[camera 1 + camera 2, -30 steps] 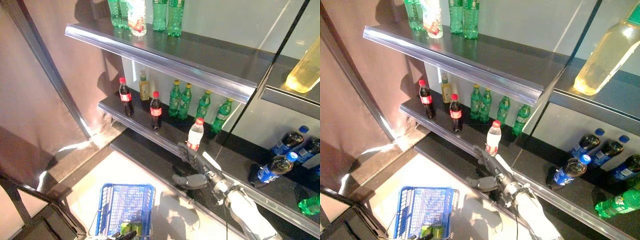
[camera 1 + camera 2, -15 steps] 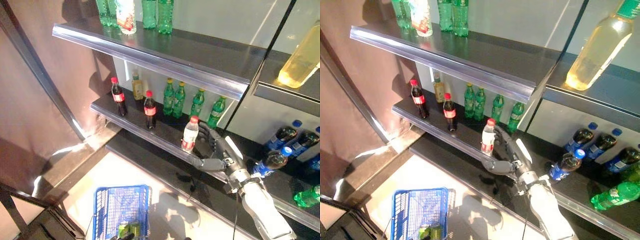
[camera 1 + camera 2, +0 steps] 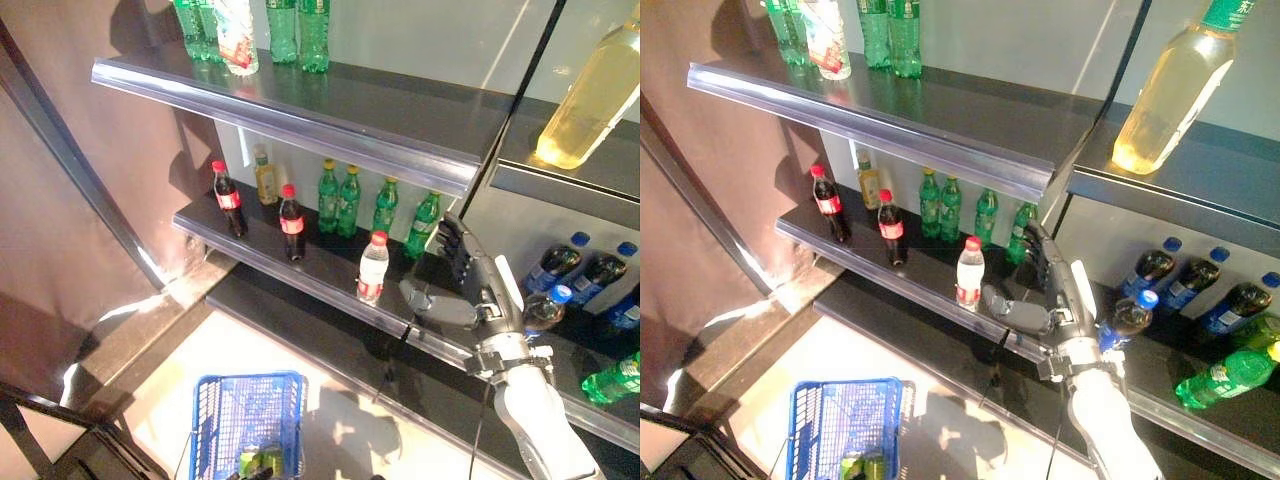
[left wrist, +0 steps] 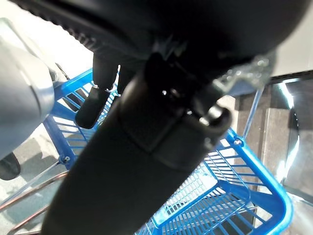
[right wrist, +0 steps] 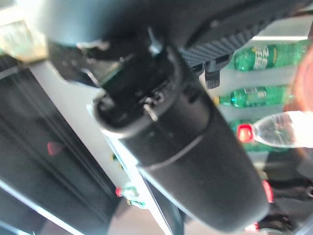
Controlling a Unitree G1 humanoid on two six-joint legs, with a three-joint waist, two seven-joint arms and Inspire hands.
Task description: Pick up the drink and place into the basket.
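My right hand (image 3: 470, 285) is raised at the middle shelf (image 3: 310, 275), fingers (image 3: 452, 245) straight and spread, thumb (image 3: 425, 303) reaching out sideways; it grips nothing. The drink (image 3: 372, 268), a clear bottle with a red cap and red label, stands upright near the shelf's front edge, just off my thumb's tip and apart from it. Past my fingers, toward the back of the shelf, stands a row of green bottles (image 3: 382, 208), the nearest one close to my fingertips. Farther out beyond the drink are two dark cola bottles (image 3: 258, 205) and a small yellow bottle (image 3: 265, 176). On my hand's other side lie dark bottles with blue caps (image 3: 575, 275).

The blue basket (image 3: 248, 420) sits well below my right hand, on the pale floor (image 3: 330, 395), with some green item inside it. My left hand (image 4: 95, 105) shows mostly in its wrist view, right over the basket's blue wire rim (image 4: 266, 183); I cannot tell how its fingers are set.
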